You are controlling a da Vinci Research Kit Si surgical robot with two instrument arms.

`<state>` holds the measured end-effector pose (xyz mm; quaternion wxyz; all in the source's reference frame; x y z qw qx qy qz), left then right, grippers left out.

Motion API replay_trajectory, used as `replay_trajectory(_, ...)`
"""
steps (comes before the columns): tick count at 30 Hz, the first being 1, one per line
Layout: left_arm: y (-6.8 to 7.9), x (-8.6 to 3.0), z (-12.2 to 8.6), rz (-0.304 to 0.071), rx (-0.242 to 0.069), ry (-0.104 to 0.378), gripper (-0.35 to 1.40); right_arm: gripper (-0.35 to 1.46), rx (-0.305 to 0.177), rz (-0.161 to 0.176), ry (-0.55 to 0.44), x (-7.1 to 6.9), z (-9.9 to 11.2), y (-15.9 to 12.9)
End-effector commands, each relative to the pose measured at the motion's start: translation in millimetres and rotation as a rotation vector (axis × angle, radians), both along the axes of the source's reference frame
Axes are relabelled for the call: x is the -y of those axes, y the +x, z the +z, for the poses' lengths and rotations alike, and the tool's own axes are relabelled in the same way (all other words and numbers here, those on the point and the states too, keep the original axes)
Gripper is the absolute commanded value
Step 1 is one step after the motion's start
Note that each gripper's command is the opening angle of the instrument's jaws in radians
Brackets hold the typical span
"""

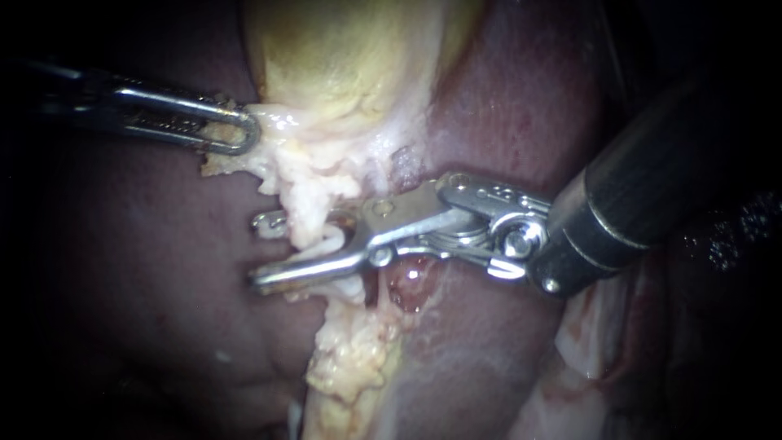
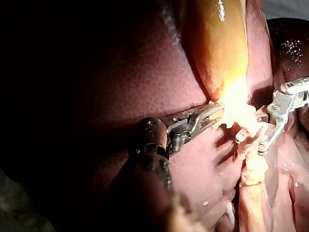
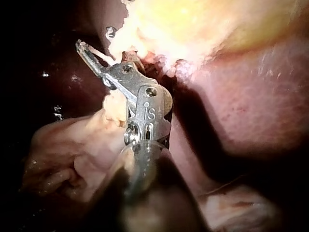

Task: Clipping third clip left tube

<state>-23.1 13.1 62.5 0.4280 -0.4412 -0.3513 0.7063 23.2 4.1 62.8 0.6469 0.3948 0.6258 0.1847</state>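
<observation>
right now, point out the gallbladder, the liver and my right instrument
gallbladder [image 1: 342,57], endoscope view, on its yellow wall
liver [image 1: 521,106], endoscope view, on its bare red surface
right instrument [image 1: 259,251], endoscope view, midway between its two tips

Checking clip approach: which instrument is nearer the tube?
Right: the right instrument straddles the tube; the left instrument sits apart, by the gallbladder, holding tissue.

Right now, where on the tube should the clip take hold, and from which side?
On the thin stretch of tube between the gallbladder and the fatty lump below. Come from the right, crosswise: the tube runs top to bottom, and the right instrument straddles it there. The left instrument grips tissue above.
</observation>
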Motion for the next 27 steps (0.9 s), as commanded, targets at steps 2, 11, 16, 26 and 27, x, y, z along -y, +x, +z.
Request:
replay_trajectory(2,0.0,0.0,0.0,0.0,0.0,0.0,-0.35,0.06,-0.001,-0.001,-0.002,0.0,0.0,-0.2)
replay_trajectory(11,0.0,0.0,0.0,0.0,0.0,0.0,-0.35,-0.35,0.026,-0.009,0.095,0.1,-0.1,-0.7)
replay_trajectory(16,0.0,0.0,0.0,0.0,0.0,0.0,-0.35,-0.35,0.041,-0.008,0.138,0.3,0.0,-0.9)
replay_trajectory(26,0.0,-0.1,0.1,0.0,0.0,0.0,-0.35,-0.35,0.039,-0.006,0.138,0.3,0.2,-0.9)
replay_trajectory(27,0.0,-0.1,0.1,0.0,0.0,0.0,-0.35,-0.35,0.039,-0.006,0.138,0.3,0.3,-0.9)
